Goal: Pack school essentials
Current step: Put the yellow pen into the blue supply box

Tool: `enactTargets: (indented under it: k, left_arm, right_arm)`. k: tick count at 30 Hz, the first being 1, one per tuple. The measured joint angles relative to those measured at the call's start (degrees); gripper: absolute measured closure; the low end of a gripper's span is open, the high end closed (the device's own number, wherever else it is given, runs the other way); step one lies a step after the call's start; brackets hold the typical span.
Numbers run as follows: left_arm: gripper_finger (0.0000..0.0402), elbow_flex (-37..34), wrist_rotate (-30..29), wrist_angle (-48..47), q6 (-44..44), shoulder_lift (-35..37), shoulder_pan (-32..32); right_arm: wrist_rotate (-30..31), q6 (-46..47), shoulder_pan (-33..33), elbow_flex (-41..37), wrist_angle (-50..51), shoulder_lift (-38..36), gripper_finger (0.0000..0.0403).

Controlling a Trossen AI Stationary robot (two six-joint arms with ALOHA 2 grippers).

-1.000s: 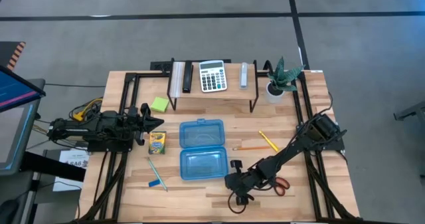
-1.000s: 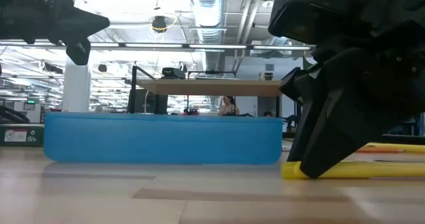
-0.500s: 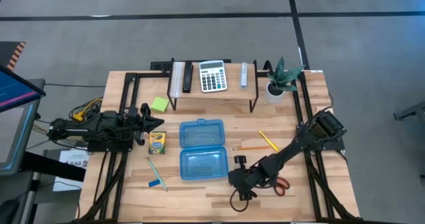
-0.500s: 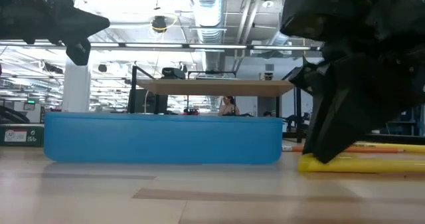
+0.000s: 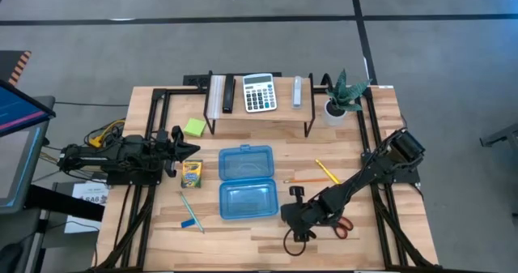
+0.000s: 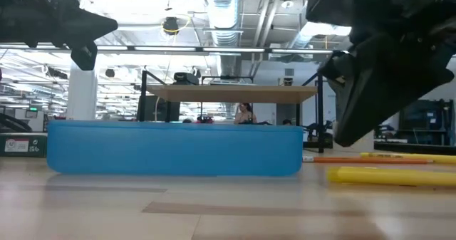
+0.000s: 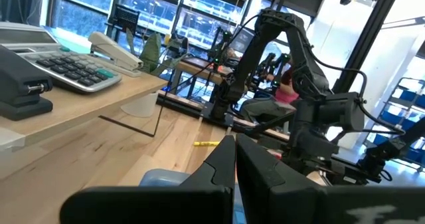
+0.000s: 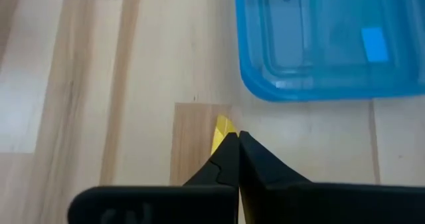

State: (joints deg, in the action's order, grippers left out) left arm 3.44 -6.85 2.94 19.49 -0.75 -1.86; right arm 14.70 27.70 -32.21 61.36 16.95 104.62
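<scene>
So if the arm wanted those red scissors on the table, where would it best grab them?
Probably at the narrow part just ahead of the handles. The scissors lie flat on the table beside the right gripper, so coming straight down from above, fingers either side of that thin section, looks easiest. The rounded loops would likely be wider and more awkward.

You see a pale wooden table [image 5: 259, 232] with a smooth, matt grain. The blue case [image 5: 247, 181] looks like glossy translucent plastic, and the right gripper [image 8: 234, 159] has matt black plastic fingers.

Right claw [image 5: 292, 218] closed, low over table; left claw [image 5: 188, 151] closed, idle
</scene>
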Motion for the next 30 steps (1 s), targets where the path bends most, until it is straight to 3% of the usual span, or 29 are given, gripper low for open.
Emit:
enactTargets:
  k: [7, 17, 24, 30]
  left_arm:
    - [0.0401, 0.0, 0.0, 0.0, 0.0, 0.0, 0.0]
    - [0.0401, 0.0, -0.02, 0.02, 0.0, 0.0, -0.01]
    - [0.0401, 0.0, -0.02, 0.03, 0.0, 0.0, 0.0]
    - [0.0401, 0.0, -0.02, 0.04, 0.04, 0.0, 0.01]
  right_arm:
    - [0.36, 6.93, -1.05, 0.02, 6.02, 0.0, 0.033]
    - [0.32, 8.31, -1.95, 0.13, 2.1, 3.17, 0.0267]
    - [0.41, 8.48, -1.83, 0.28, 2.14, 4.33, 0.0265]
    - [0.47, 8.45, -1.4, 0.34, 4.72, 4.31, 0.0303]
